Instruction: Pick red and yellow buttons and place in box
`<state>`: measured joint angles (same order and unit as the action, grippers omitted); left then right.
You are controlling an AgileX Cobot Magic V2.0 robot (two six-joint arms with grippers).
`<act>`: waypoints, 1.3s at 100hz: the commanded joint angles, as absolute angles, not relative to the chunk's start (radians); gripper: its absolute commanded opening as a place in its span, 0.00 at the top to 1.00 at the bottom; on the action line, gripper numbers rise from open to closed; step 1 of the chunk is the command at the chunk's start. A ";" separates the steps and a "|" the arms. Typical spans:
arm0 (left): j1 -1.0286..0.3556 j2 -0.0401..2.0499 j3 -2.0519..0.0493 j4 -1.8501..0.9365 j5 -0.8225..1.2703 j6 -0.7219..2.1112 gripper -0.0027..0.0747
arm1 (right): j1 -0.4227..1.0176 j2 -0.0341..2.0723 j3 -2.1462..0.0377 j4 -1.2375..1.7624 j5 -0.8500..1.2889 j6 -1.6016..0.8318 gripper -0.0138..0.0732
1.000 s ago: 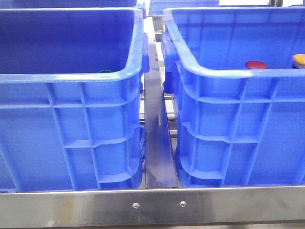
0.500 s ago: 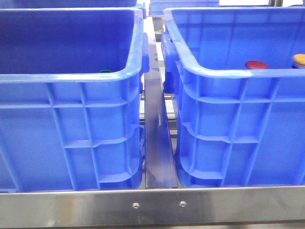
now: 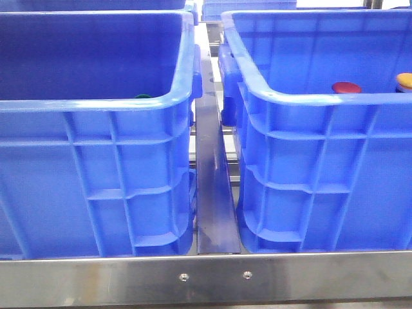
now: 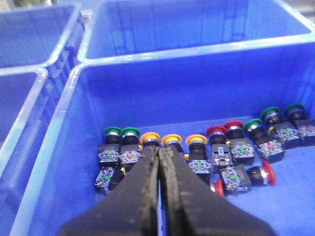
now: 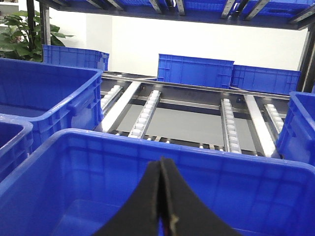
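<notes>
The left gripper point(image 4: 159, 162) hangs above a blue crate point(image 4: 59, 147) of push-buttons with its jaws pressed together and nothing between them. The right gripper point(image 5: 163, 196) is likewise closed and empty, poised over another blue crate point(image 5: 123, 147) whose visible floor looks bare; this is probably the box to be filled.

In the left wrist view the buttons lie in a crowded row: green-capped ones at both ends, 3 yellow-capped buttons point(image 4: 170, 142) just beyond the fingertips, then red-capped ones point(image 4: 216, 132), with another red one point(image 4: 266, 173) lying on its side. In the front view, a red cap point(image 3: 346, 87) and a yellow cap point(image 3: 404, 80) show above the rim of the right-hand crate point(image 3: 309, 96).

The main risk is the crowding. The buttons touch their neighbours, so jaws opened wide could pinch 2 at once or knock one over. A green cap sits just beside the yellow ones, inviting a wrong pick. Descending with jaws shut would only push pieces aside.
</notes>
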<state>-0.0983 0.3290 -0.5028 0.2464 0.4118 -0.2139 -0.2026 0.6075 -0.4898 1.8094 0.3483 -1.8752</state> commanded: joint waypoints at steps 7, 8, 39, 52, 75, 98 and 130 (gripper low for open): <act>-0.032 0.226 -0.396 0.151 0.223 -0.105 0.99 | -0.204 0.606 -0.517 1.918 0.378 -1.876 0.91; -0.028 0.220 -0.389 0.148 0.218 -0.102 0.99 | -0.204 0.606 -0.517 1.918 0.378 -1.876 0.91; -0.020 -0.026 -0.131 0.145 0.125 -0.089 0.99 | -0.204 0.606 -0.517 1.918 0.378 -1.876 0.91; -0.020 -0.034 -0.062 0.138 0.076 -0.089 0.99 | -0.204 0.606 -0.517 1.918 0.378 -1.876 0.91; -0.020 -0.034 0.027 0.138 -0.098 -0.089 0.99 | -0.204 0.609 -0.517 1.918 0.378 -1.876 0.91; -0.020 -0.034 0.052 0.113 -0.132 -0.091 0.99 | -0.204 0.609 -0.517 1.918 0.378 -1.876 0.91; -0.020 -0.034 0.052 0.113 -0.130 -0.091 0.99 | -0.204 0.609 -0.517 1.918 0.378 -1.876 0.91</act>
<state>-0.0207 -0.0060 -0.0044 0.1245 -0.0475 -0.0892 -0.2026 0.6075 -0.4898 1.8094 0.3483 -1.8737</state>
